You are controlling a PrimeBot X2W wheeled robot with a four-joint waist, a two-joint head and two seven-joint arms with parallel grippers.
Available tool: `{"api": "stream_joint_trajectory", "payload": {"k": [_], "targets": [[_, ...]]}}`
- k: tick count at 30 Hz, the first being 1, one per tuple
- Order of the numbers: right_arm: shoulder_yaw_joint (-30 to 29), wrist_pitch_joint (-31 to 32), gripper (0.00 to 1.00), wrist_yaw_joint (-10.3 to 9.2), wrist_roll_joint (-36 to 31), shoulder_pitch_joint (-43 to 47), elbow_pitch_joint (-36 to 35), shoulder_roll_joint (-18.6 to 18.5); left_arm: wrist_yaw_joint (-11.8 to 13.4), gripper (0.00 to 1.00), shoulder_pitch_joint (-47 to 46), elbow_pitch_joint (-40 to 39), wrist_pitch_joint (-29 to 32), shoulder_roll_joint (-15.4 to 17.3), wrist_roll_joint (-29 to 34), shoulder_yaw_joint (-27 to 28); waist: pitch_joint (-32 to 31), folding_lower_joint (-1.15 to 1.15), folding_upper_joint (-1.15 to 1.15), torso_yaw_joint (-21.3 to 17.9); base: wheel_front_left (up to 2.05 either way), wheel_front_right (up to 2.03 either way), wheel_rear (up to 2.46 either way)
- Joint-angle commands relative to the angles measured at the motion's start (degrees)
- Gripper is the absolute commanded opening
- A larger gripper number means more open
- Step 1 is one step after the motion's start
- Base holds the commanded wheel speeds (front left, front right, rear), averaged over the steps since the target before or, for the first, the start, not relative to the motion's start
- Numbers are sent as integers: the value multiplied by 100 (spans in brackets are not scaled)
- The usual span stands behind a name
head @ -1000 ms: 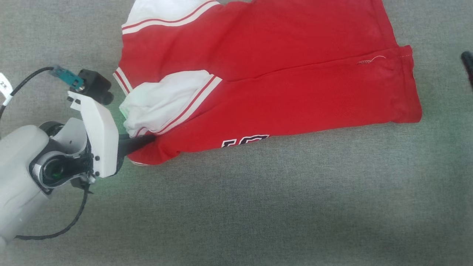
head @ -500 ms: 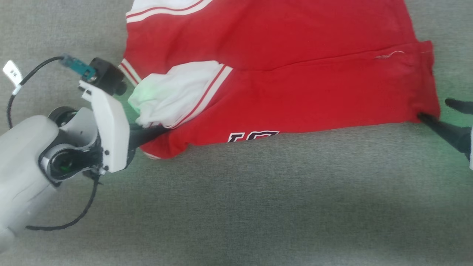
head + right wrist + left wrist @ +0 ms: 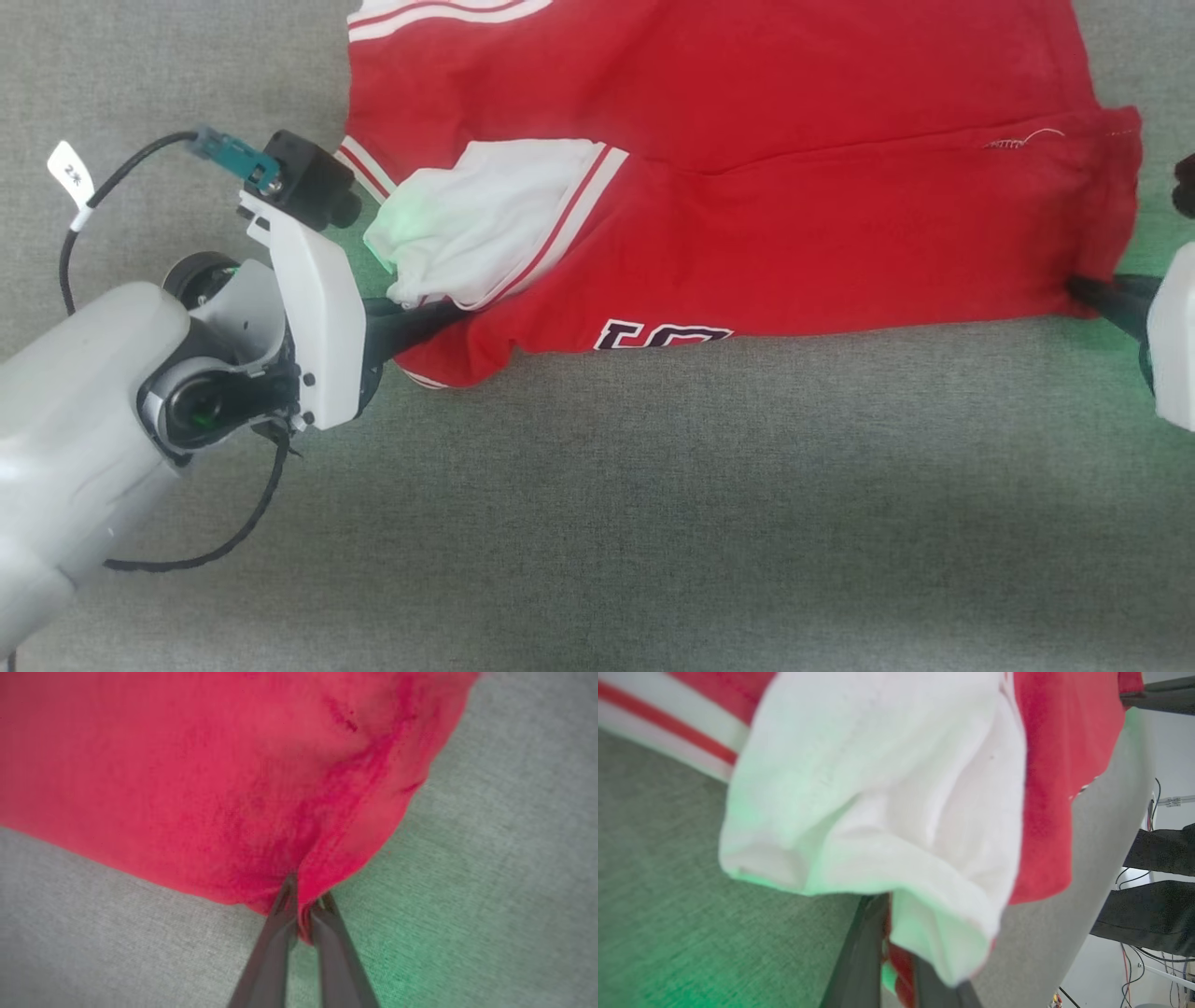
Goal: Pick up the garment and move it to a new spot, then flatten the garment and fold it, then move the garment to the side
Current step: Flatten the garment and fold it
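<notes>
Grey, seemingly woven surface (image 3: 653,523)

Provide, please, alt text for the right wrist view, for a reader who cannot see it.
The right gripper pinches a bunched edge of the red garment between its two dark fingers, and creases run through the cloth toward the grip. The garment spreads across the upper left over a grey woven surface, which is tinted green at lower right.
</notes>
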Motion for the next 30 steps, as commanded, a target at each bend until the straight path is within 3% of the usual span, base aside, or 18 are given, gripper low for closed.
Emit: {"api": "stream_joint_trajectory", "payload": {"k": [1, 10, 20, 26, 27, 28, 29, 30], "targets": [[119, 4, 0, -6, 1, 158, 141, 84, 32, 0, 306, 33, 16, -197, 42, -219, -62, 0, 0, -8, 0, 0, 0], [-266, -366, 0, -6, 222, 724, 2, -13, 18, 0, 599, -379, -282, 308, -88, -153, -562, 0, 0, -12, 0, 0, 0], [-604, -490, 0, -6, 500, 2152, -819, -184, 17, 0, 1181, -1236, -353, 1072, -349, -231, -919, 0, 0, -193, 0, 0, 0], [-863, -540, 0, -6, 466, 2569, -1061, -27, 17, 0, 1331, -1456, -449, 1284, -423, -220, -944, 0, 0, -279, 0, 0, 0], [-892, -578, 18, -6, 429, 2584, -1076, 9, 17, 0, 1342, -1440, -467, 1283, -425, -214, -951, 0, 0, -289, 0, 0, 0], [-892, -578, 18, -6, 429, 2584, -1076, 9, 17, 0, 1342, -1440, -467, 1283, -425, -214, -951, 0, 0, -289, 0, 0, 0], [-916, -601, 41, -6, 389, 2597, -1086, 42, 17, 0, 1359, -1427, -484, 1280, -428, -213, -960, 0, 0, -298, 0, 0, 0], [-951, -647, 65, -6, 351, 2608, -1096, 74, 17, 20, 1367, -1417, -526, 1266, -422, -193, -971, 0, 0, -303, 0, 0, 0]]}}
